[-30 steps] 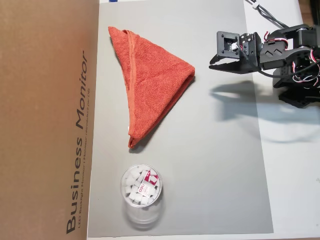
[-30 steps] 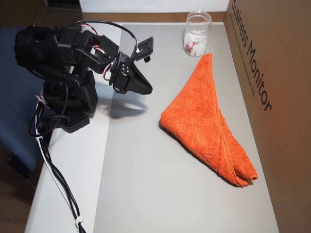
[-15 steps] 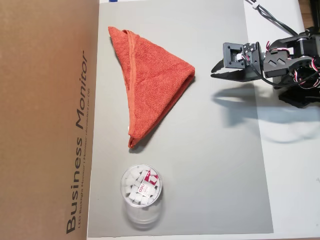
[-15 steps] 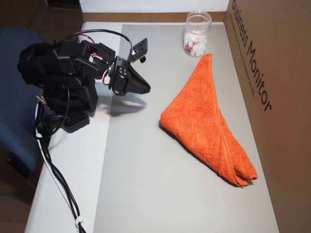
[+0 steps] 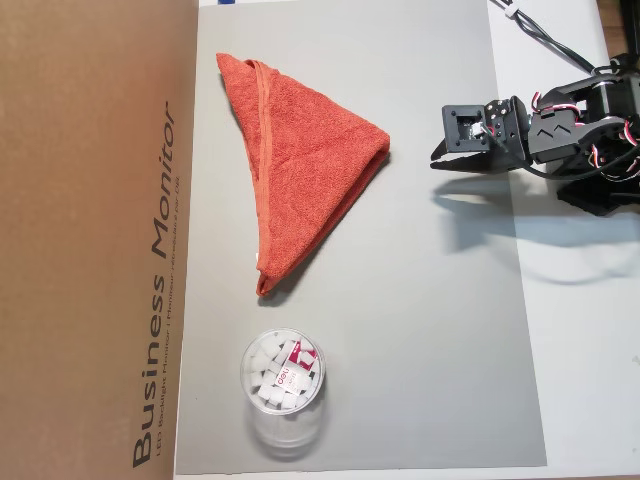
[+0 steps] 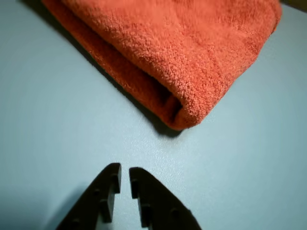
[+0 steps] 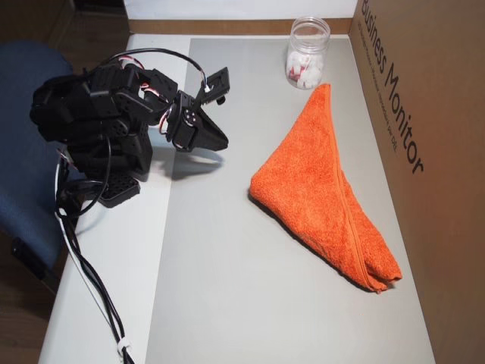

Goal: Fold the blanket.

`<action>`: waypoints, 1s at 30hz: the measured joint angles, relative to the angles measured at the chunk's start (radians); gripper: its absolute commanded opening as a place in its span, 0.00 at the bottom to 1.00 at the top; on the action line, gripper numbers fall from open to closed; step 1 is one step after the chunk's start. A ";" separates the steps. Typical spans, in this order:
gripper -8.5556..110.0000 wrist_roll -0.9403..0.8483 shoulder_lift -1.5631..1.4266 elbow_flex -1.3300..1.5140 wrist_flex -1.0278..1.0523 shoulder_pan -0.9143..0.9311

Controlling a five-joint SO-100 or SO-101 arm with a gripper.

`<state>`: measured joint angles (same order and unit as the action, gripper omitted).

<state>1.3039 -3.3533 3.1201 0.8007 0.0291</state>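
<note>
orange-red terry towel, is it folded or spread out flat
Folded. The orange-red terry towel lies as a triangle with hemmed edges stacked, and the wrist view shows a doubled, rolled fold at its corner.

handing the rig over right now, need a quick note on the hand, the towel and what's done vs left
Hand: empty, fingers nearly together with only a thin slit between them, hanging above the grey mat close to the arm's base and clear of the towel.
Towel: folded into a triangle on the mat, one long edge beside the cardboard box; its rounded folded corner points at the hand.
Jar: on the mat, apart from the towel, not involved.
Done: two folds.
Left: probably nothing, unless you want a third fold.
</note>
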 measured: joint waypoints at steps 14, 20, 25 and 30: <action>0.07 0.127 -0.028 0.006 0.166 0.000; 0.07 0.167 -0.028 0.006 0.255 0.000; 0.07 0.167 -0.028 0.006 0.351 0.000; 0.07 0.167 -0.028 0.006 0.431 0.000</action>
<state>1.4711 -3.3809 3.1263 1.2318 0.0291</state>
